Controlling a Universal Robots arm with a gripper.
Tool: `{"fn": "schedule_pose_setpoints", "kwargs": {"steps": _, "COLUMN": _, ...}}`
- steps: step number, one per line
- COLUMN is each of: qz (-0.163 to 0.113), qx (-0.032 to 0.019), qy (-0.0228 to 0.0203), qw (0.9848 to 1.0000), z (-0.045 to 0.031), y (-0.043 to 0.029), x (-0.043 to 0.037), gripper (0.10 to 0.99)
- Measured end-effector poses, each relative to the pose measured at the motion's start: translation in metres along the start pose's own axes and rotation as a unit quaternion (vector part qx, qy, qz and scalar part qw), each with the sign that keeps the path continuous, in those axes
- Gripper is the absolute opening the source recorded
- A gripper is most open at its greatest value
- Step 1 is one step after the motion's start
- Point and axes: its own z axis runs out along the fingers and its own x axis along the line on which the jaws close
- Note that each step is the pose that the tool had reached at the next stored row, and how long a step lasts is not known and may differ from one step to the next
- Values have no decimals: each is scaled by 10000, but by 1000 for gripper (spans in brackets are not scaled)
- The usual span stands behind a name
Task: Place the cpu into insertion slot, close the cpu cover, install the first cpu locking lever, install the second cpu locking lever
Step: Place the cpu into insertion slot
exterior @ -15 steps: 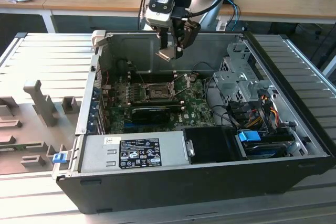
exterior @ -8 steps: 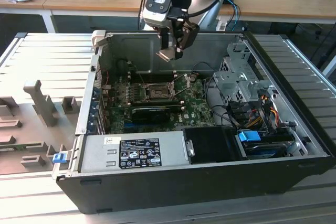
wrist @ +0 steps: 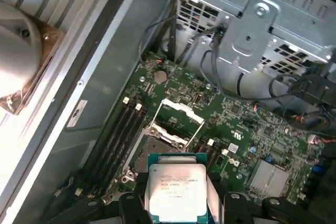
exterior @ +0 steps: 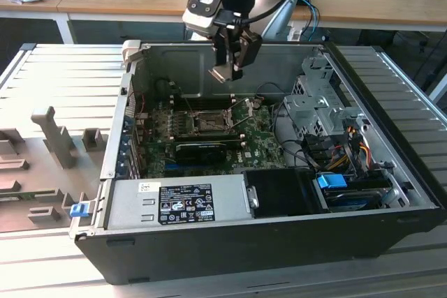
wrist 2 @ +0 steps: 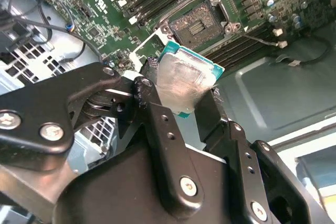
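Observation:
My gripper [exterior: 227,69] hangs above the open computer case, shut on the cpu [exterior: 221,73]. The cpu is a small square chip with a silver-grey face and a teal edge, clamped between the black fingers in both wrist views [wrist 2: 184,77] [wrist: 176,186]. Below it on the green motherboard lies the insertion slot [exterior: 208,122] [wrist 2: 202,22] [wrist: 152,151], a dark square socket with nothing in it. The cpu cover [wrist: 176,115] [wrist 2: 149,43], a thin silvery frame, stands tilted up at one side of the slot. The chip is well above the slot and apart from it.
A grey power supply [exterior: 178,200] fills the case's front. A metal drive cage [exterior: 314,102] [wrist: 252,30] with cables [exterior: 342,148] sits on the exterior view's right. A long black card [exterior: 206,148] lies just in front of the slot. Memory slots [wrist: 118,135] run beside it.

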Motion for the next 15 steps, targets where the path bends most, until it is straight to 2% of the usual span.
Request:
{"fn": "schedule_pose_setpoints", "kwargs": {"steps": 3, "qz": 380, "qx": -6, "qy": -35, "qw": 9993, "z": 25, "y": -4, "x": 1, "gripper": 525}}
{"fn": "schedule_pose_setpoints", "kwargs": {"steps": 15, "qz": 427, "qx": -7, "qy": -39, "qw": 9991, "z": 94, "y": -19, "x": 3, "gripper": 525}}
